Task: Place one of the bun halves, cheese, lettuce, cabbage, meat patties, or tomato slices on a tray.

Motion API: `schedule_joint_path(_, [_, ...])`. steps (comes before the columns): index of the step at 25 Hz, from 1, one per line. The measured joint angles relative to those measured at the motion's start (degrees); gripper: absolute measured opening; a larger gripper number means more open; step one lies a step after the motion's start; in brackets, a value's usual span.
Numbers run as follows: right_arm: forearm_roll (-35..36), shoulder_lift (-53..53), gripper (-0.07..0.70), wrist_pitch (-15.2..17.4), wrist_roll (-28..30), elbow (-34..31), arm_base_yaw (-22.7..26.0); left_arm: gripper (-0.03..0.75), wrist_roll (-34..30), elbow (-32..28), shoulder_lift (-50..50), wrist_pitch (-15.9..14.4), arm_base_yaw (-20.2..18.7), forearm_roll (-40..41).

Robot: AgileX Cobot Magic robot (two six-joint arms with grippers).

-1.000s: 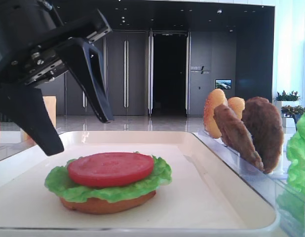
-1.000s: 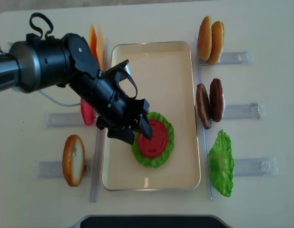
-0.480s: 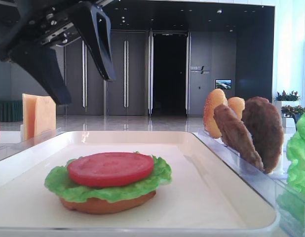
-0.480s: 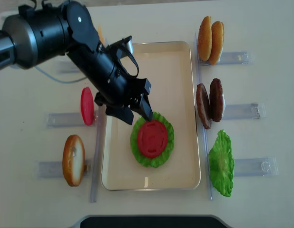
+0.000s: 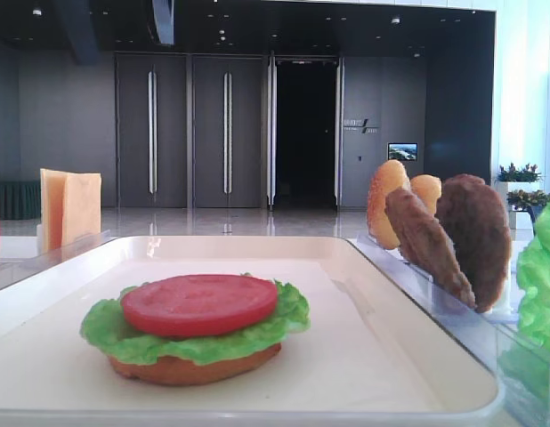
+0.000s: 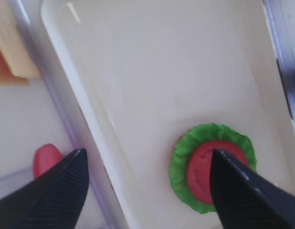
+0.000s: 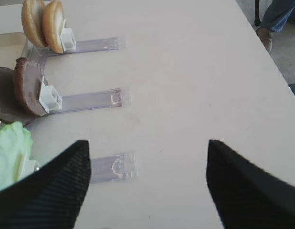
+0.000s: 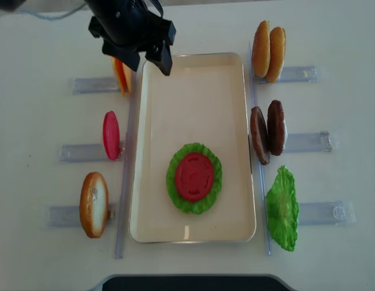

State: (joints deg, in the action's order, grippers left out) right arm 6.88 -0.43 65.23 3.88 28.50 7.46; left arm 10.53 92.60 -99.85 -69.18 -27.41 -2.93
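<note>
On the cream tray (image 8: 236, 121) lies a stack: a red tomato slice (image 8: 194, 177) on a lettuce leaf (image 8: 175, 194), with an orange-brown bun base (image 5: 195, 366) underneath. My left gripper (image 8: 147, 65) hangs open and empty over the tray's far left corner, beside the cheese slices (image 8: 121, 76). In its wrist view the left gripper (image 6: 147, 152) frames the tray rim, with the stack (image 6: 212, 171) by its right finger. My right gripper (image 7: 147, 143) is open over bare table, holding nothing.
Left of the tray, clear holders carry an upright tomato slice (image 8: 110, 134) and a bun half (image 8: 94, 204). To the right stand two bun halves (image 8: 268, 42), two meat patties (image 8: 267, 133) and a lettuce leaf (image 8: 283, 208). The lettuce's holder (image 7: 111, 167) shows by the right gripper's left finger.
The left gripper rose off the stack and travelled to the tray's far left corner near the cheese, its jaws spreading wider. The tomato slice stays on the lettuce.
</note>
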Motion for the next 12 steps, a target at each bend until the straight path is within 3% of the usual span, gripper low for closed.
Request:
schedule_joint_path(5, [0.0,0.0,0.514,0.0,0.0,0.0,0.0,0.613,0.5,3.2,0.0,-1.1,1.5,5.5])
schedule_joint_path(12, [0.0,0.0,0.514,0.0,0.0,0.0,0.0,0.614,-2.9,3.2,0.0,-1.5,11.3,5.5])
